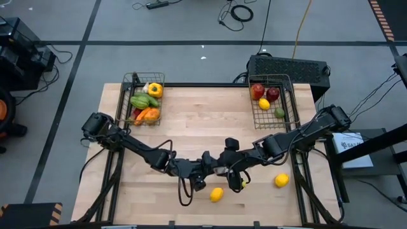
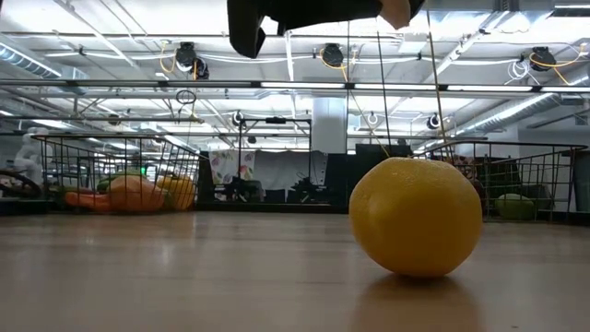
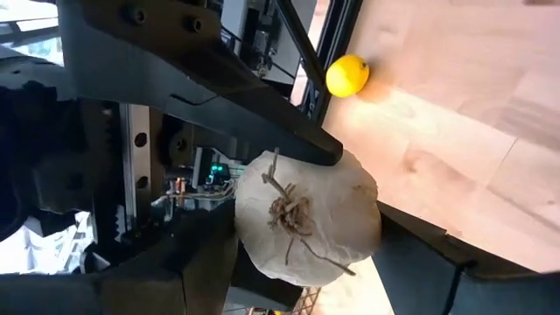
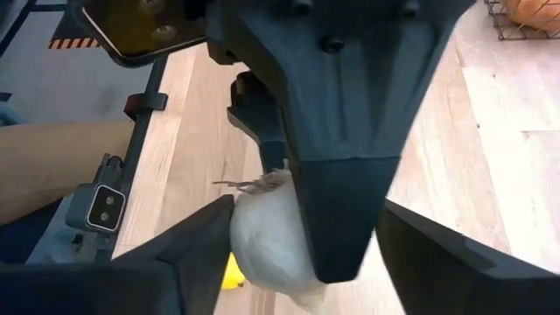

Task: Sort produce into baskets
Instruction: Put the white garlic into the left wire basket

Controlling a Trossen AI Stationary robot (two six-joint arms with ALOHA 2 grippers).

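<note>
Where the two grippers meet, well above the wooden table (image 1: 191, 127): left gripper (image 1: 206, 166) and right gripper (image 1: 224, 166) face each other tip to tip.
Left jaws: clenched on a white garlic bulb (image 3: 306, 219), its dry root tuft turned toward the left wrist camera.
Right jaws: spread wide, one finger (image 4: 175, 262) on each side of the garlic; the left finger looks to be just beside the bulb, contact unclear.
Garlic height: in the jaws, over the boards.
Just beside jaws, front-edge side: lemon (image 1: 217, 194) on the table.
Near jaws, right-arm side: second lemon (image 1: 282, 180) on the table, apart from the first.
Well beyond jaws, far left: wire basket (image 1: 127, 102) holding yellow pepper (image 1: 154, 90), green squash (image 1: 140, 100), orange pepper (image 1: 147, 114).
Well beyond jaws, far right: wire basket (image 1: 292, 102) holding two red apples (image 1: 257, 91), a lemon (image 1: 264, 104), a small green fruit (image 1: 279, 113).
Behind the right basket: black box (image 1: 289, 67).
</note>
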